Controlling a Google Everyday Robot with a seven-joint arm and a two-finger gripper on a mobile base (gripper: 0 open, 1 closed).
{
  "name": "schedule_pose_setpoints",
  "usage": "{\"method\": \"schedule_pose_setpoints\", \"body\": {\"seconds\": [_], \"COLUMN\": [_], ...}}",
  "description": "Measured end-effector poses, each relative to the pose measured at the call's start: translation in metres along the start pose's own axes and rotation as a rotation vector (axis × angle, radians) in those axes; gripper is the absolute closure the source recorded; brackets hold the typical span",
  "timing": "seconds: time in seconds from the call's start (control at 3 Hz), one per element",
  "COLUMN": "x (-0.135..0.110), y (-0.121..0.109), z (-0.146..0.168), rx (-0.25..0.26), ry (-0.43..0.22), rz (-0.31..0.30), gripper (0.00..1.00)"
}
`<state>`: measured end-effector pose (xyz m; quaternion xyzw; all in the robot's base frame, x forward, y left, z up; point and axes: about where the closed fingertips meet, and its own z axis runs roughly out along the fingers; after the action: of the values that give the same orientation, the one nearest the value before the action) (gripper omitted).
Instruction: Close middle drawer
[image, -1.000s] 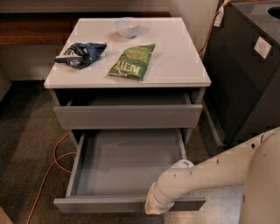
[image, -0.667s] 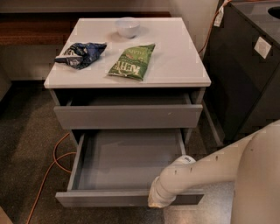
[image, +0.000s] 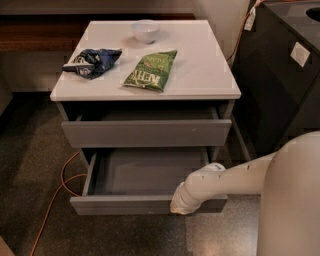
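Note:
The middle drawer (image: 125, 204) of the white-topped cabinet (image: 200, 75) stands partly pulled out, and its plain grey box inside (image: 150, 172) shows empty. Above it the taller drawer front (image: 145, 132) with a small white fleck sits slightly ajar. The lower drawer is the open one. My gripper (image: 182, 202) is at the end of the white arm (image: 235, 177) that comes in from the right. It rests against the right part of the middle drawer's front panel.
On the cabinet top lie a white bowl (image: 145, 31), a blue snack bag (image: 92, 61) and a green chip bag (image: 151, 70). A dark cabinet (image: 280, 80) stands to the right. An orange cable (image: 57, 192) runs over the floor at the left.
The middle drawer has slid in toward the cabinet, with less of its inside showing. My arm end has moved with the drawer front, inward.

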<state>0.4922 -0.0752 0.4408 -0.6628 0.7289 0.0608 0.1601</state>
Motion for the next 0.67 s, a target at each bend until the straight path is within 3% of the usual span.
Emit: {"method": "schedule_pose_setpoints", "body": {"seconds": [0.67], "x": [-0.0017], "y": [-0.0058], "z": [0.0079], "rx": [0.013], "ry": [-0.001], "rz": [-0.006], "gripper": [1.00]}}
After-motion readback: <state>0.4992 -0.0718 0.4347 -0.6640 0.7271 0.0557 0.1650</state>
